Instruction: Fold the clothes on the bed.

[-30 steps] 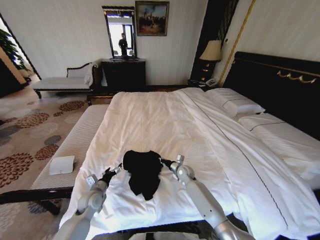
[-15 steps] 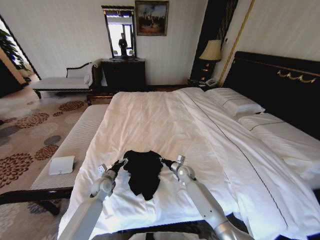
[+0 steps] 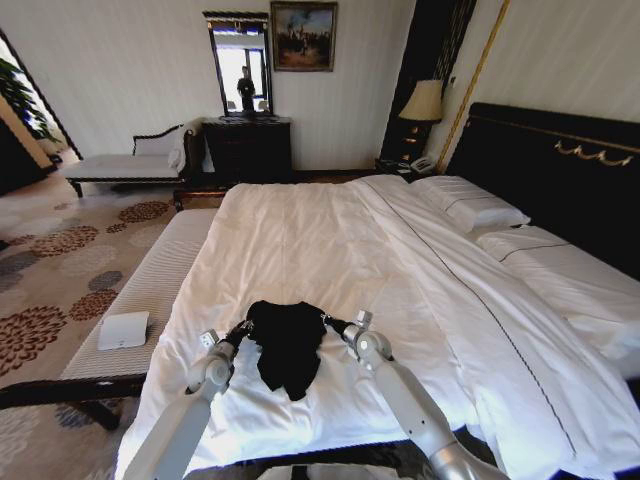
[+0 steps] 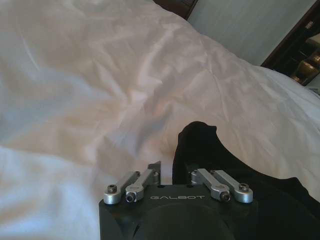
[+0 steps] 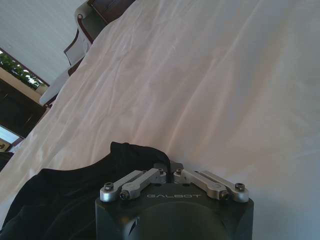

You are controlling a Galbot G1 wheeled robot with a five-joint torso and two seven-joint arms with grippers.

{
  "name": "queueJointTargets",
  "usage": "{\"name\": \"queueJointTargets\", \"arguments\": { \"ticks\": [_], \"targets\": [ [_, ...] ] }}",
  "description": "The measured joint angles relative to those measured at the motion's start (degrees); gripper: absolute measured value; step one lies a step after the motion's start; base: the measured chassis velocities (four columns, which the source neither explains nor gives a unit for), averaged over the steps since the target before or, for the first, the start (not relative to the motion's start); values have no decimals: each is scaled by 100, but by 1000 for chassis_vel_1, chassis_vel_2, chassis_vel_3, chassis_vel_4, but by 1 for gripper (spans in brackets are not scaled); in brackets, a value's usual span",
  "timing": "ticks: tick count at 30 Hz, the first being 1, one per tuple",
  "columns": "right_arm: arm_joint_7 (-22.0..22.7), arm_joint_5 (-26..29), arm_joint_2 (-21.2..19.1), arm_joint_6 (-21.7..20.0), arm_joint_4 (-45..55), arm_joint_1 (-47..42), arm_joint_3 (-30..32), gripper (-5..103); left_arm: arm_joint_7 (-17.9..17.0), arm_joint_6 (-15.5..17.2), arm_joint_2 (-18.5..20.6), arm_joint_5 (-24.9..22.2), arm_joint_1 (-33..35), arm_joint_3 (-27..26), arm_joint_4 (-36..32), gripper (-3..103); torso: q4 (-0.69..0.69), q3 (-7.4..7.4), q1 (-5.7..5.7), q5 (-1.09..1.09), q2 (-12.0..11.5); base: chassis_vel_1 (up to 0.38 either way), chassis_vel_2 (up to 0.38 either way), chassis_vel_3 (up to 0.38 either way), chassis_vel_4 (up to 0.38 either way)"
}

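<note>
Slid in from the outer side over the last second, the left gripper (image 3: 243, 327), and ended touching the left edge of the T-shirt (image 3: 288, 345). Held as before at the shirt's right edge, the right gripper (image 3: 327, 322). Otherwise unmoved, the garment.

Lay bunched and dark on the white duvet of the bed (image 3: 330, 240), near the foot end, well short of the pillows (image 3: 470, 205). Ran with its long axis away from the robot toward the wall with the mirror, wider at the far end, narrowing to a crumpled tail at the near end. Sat directly between the two grippers, which flanked its far, broad part on opposite sides, both about equally close.

In the left wrist view, left gripper (image 4: 175, 175) with linkages set apart, black cloth (image 4: 235, 175) rising in front of the right-hand pair; fingertips hidden, so no telling whether pinching or merely spread beside the fabric. In the right wrist view, right gripper (image 5: 170, 172) with linkages drawn close to the centre, looking pressed together on the hem of the shirt (image 5: 75, 200).

Judged: both edges needed in hand before any lift or fold across the long axis.
</note>
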Motion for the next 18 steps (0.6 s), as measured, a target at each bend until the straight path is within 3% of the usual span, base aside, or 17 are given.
{"name": "queueJointTargets", "arguments": {
  "ticks": [1, 3, 5, 18],
  "targets": [
    [0, -1, 0, 2, -1, -4, 4, 1, 0, -2, -3, 10, 1, 3, 5, 23, 0, 0, 0, 0, 0, 0, 0, 0, 0],
    [-7, -5, 0, 11, -10, -16, 20, 1, 3, -10, -23, 30, 2, 0, 10, 7, 0, 0, 0, 0, 0, 0, 0, 0, 0],
    [-12, -13, 5, 19, -19, -21, 23, 1, 3, -13, -43, 29, 6, -21, 12, 3, 0, 0, 0, 0, 0, 0, 0, 0, 0],
    [-127, -319, -18, 113, 396, -242, 33, 1, 75, -77, 72, 125, 80, -4, -190, 1, -1, 0, 0, -1, 0, 0, 0, 0, 0]
  ]
}}
